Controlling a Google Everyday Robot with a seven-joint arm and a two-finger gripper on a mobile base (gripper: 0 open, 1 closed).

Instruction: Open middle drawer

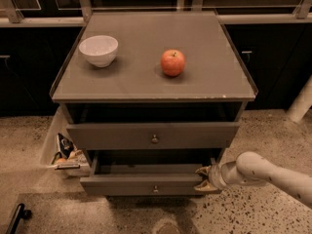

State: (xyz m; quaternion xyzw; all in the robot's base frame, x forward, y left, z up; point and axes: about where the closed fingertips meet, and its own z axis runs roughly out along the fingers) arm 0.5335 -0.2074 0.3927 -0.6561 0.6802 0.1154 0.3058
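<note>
The middle drawer (122, 185) is the low flat front with a small round knob (155, 189), below the taller top drawer (112, 136). It stands pulled out towards me, further than the top drawer, and its dark inside shows. My gripper (204, 179) is at the right end of the middle drawer's front, its two yellowish fingertips (202, 170) clasped above and below that edge. My white arm (273, 172) reaches in from the lower right. The lowest drawer is hidden under the middle one.
A white bowl (99, 50) and a red apple (173, 62) sit on the cabinet top (209, 82). A pale bin of snack packets (66, 155) stands left of the cabinet. A white post (302, 101) stands at right, a black object (17, 217) at lower left.
</note>
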